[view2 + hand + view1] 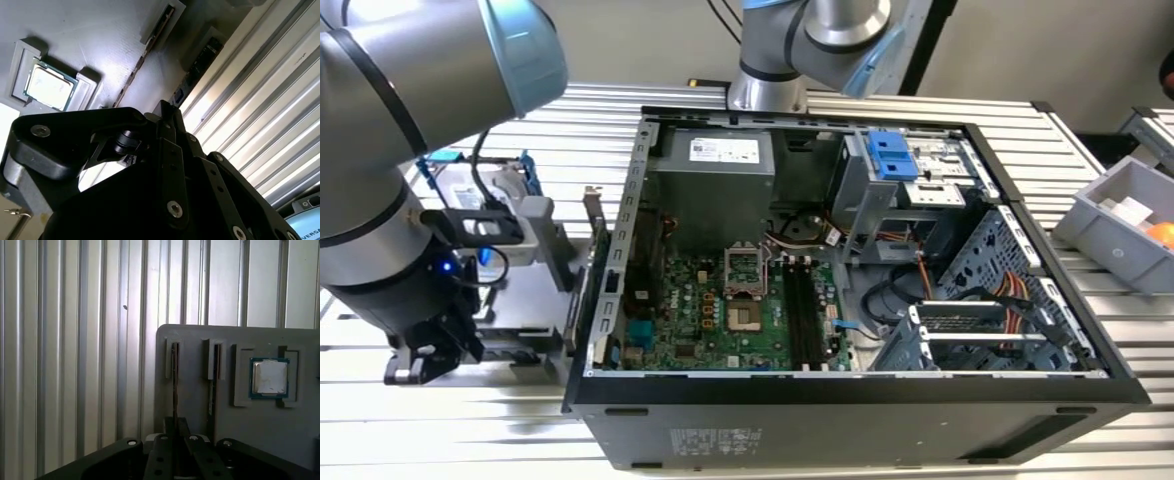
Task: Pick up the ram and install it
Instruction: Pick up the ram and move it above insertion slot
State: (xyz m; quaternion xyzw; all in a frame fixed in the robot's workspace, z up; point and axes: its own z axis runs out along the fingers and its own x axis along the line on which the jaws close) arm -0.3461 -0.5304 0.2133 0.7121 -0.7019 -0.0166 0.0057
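The ram (175, 385) stands on edge in a slot of a grey holder tray (200, 340), and shows as a thin dark strip (134, 80) in the second wrist view. My gripper (175, 427) is down over the near end of this stick, its black fingers (165, 130) close together with the stick running between them, so it looks shut on the ram. The ram still sits in its slot. In the exterior view the gripper (434, 355) is low at the left, beside the open computer case (854, 395), whose empty dark memory slots (803, 310) lie on the green board.
A second stick (213, 375) stands in the neighbouring slot. A square processor chip (270, 377) lies in a recess of the same tray (100, 40). A grey bin (1121, 215) stands at the exterior view's right. The table (75, 365) is ribbed metal.
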